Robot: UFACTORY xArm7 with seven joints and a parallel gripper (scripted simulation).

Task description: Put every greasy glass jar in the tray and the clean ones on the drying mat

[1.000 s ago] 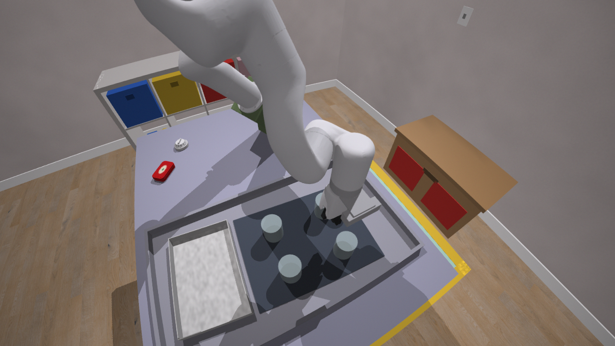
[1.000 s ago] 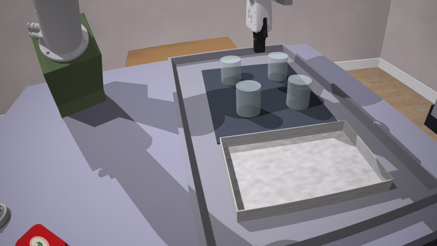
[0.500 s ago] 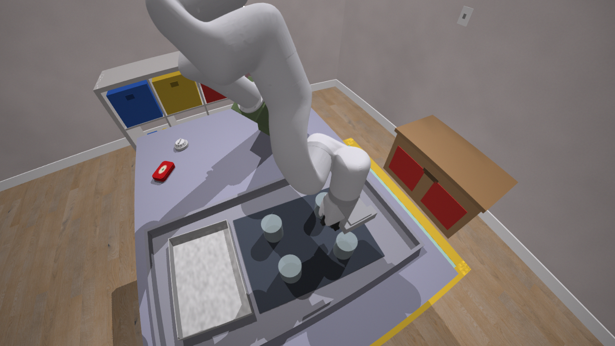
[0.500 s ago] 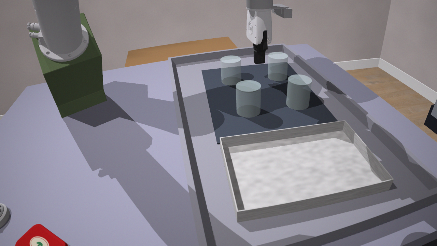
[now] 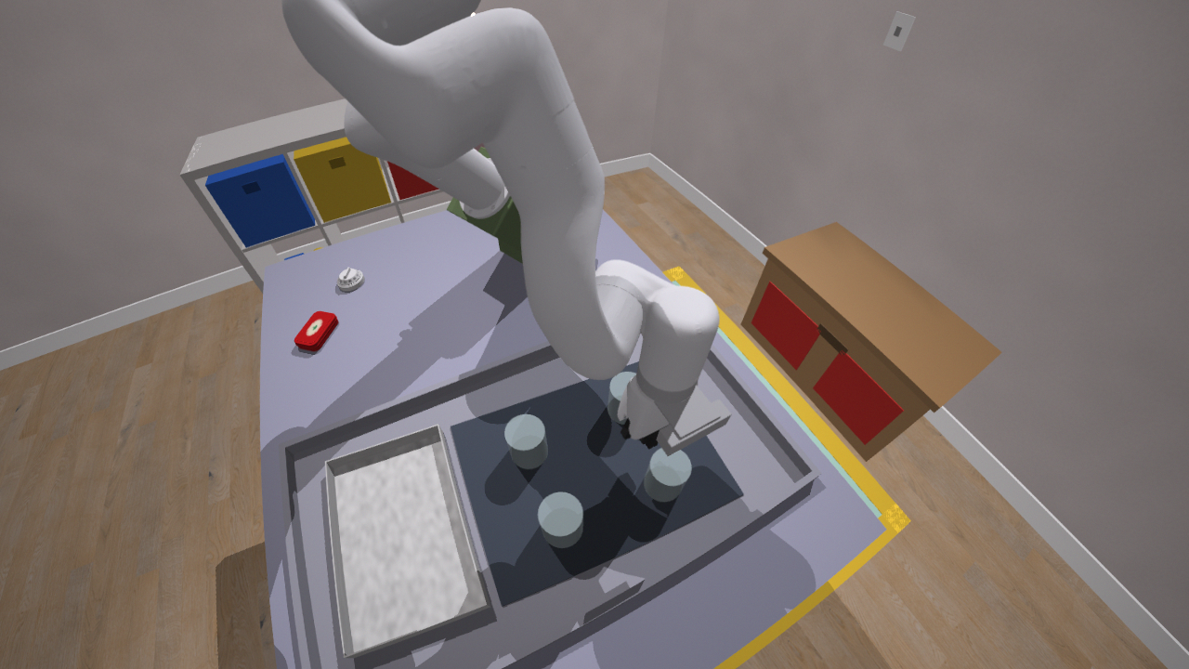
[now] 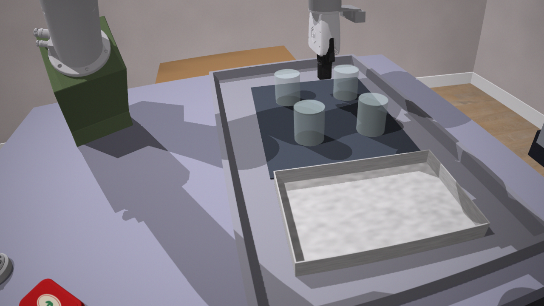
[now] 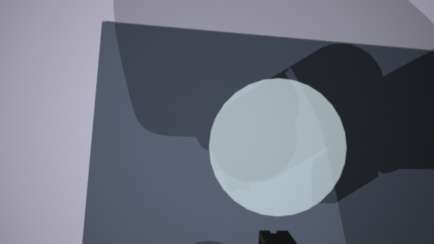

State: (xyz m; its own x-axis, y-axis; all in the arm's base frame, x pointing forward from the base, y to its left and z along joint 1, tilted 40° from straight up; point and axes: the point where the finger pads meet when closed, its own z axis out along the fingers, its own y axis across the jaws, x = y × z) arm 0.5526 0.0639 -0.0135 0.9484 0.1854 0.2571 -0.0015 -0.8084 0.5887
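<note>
Several clear glass jars stand upright on the dark drying mat (image 5: 508, 573) (image 6: 281, 165) (image 7: 152, 183). Two are nearer the tray: one jar (image 5: 526, 440) (image 6: 308, 123) on the robot base's side, another jar (image 5: 560, 519) (image 6: 372, 114) on the far side. Two are at the end away from the tray: one jar (image 5: 620, 398) (image 6: 287, 87) on the base's side, the other jar (image 5: 667, 474) (image 6: 345, 83) (image 7: 278, 147) filling the wrist view's middle. My gripper (image 5: 640, 434) (image 6: 324, 76) is shut and empty, between these last two, near jar-top height. The tray (image 5: 386, 452) (image 6: 391, 250) is empty. No grease shows.
A grey raised border (image 5: 499, 378) (image 6: 237, 228) surrounds the mat and tray. A red timer-like box (image 5: 316, 331) (image 6: 49, 295) and a white dial (image 5: 349, 279) (image 6: 3, 266) stand outside it. The green base block (image 6: 93, 102) supports the arm.
</note>
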